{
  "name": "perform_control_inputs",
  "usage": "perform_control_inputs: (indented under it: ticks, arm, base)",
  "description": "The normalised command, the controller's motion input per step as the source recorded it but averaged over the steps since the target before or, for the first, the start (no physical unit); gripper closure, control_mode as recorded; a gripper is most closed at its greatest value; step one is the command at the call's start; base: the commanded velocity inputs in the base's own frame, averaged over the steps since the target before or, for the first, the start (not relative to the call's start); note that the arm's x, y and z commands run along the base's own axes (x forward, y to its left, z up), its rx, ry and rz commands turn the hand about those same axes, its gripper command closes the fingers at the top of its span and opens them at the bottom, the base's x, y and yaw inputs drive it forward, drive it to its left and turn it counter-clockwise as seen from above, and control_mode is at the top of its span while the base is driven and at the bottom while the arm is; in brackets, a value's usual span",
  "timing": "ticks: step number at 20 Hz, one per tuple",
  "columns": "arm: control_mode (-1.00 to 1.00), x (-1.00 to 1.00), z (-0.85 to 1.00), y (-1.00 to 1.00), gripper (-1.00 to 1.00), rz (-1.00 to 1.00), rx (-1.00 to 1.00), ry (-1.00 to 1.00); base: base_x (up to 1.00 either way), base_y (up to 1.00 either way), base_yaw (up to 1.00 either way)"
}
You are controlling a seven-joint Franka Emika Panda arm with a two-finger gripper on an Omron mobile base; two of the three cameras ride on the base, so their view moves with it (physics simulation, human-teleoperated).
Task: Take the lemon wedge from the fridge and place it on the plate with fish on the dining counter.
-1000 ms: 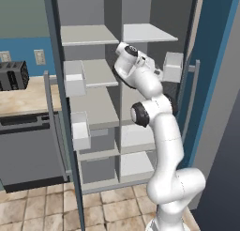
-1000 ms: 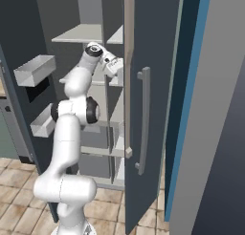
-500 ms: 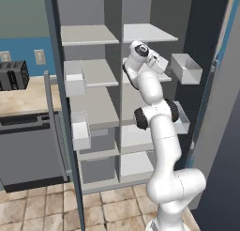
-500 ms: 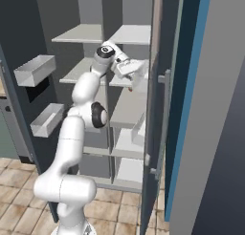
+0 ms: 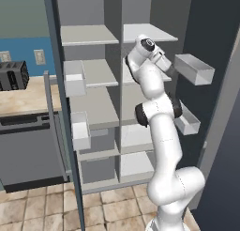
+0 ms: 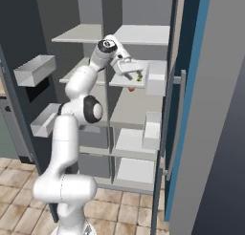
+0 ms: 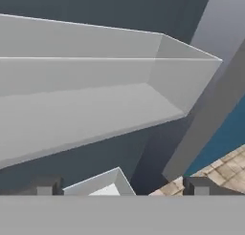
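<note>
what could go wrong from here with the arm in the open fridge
1. The gripper, open and empty, faces the right door's upper bin in the hand view, not the lemon wedge on the shelf; closing now would probably grab nothing.
2. That bin sits close beside the hand, so swinging back toward the shelf could clip it.
3. The wedge is tiny, so the open fingers could nudge it away.

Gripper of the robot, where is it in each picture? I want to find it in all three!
Left base view: the gripper is right of centre, near the top, pointing at the top door bin.
Right base view: the gripper is just above the centre, left of the same bin.
Hand view: the gripper is at the bottom edge, open.
Shared landmark: that bin, which all three views show.
</note>
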Motion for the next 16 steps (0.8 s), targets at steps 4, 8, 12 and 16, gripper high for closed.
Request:
perform_control_inputs:
  ticks: [4,8,12,16]
  arm:
    - [-1.0,-1.0,-0.27,0.87,-1.0,0.43,0.11,0.0]
    - [-1.0,-1.0,-0.41,0.8,-1.0,0.42,0.15,0.0]
    - [-1.0,-1.0,-0.3,0.38,-1.0,0.42,0.13,0.0]
    - [-1.0,-1.0,-0.03,0.02,-1.0,0.39,0.32,-0.03]
  base:
    - [0.0,0.0,0.0]
    - [0.0,0.0,0.0]
    - [0.0,0.0,0.0]
    - [0.0,0.0,0.0]
